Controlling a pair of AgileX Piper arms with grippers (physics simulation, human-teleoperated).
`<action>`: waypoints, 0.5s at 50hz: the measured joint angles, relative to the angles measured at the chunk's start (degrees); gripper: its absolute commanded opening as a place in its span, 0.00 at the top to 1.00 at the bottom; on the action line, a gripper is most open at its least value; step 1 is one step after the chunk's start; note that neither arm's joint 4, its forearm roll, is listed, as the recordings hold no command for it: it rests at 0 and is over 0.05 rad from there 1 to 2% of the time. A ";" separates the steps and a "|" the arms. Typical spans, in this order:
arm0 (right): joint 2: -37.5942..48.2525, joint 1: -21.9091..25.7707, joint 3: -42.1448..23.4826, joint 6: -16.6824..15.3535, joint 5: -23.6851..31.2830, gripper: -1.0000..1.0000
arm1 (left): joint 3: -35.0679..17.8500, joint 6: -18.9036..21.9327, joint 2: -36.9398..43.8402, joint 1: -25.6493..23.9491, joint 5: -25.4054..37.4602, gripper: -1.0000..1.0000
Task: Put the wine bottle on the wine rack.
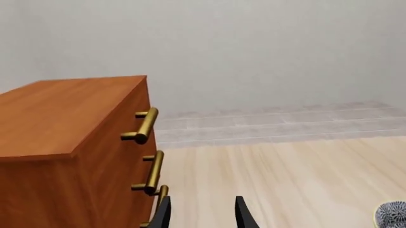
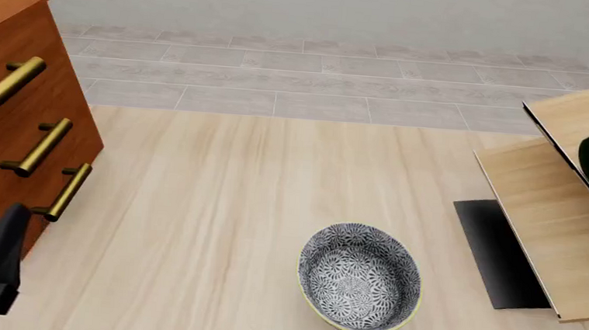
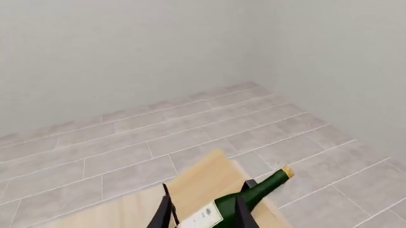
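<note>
Green wine bottle (image 3: 244, 199) lies clear of right fingers (image 3: 243, 211) on wine rack (image 3: 206, 180).

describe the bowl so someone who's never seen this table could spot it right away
Start at the reddish-brown drawer cabinet on the table's left side and look across the pale wood table toward the wine rack on the right. The bowl sits alone between them, nearer the camera. It is the only round thing, with a dense black-and-white floral pattern and a yellowish rim.
</note>
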 measured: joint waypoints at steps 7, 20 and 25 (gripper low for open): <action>-2.57 1.50 1.95 -0.47 0.19 0.00 | -1.12 0.41 -0.67 0.02 1.54 0.00; -6.83 3.98 4.74 -1.09 1.31 0.00 | -3.49 0.85 -2.35 0.07 4.99 0.00; -8.22 5.04 4.95 -1.51 2.07 0.00 | -4.38 0.88 -2.97 0.15 6.24 0.00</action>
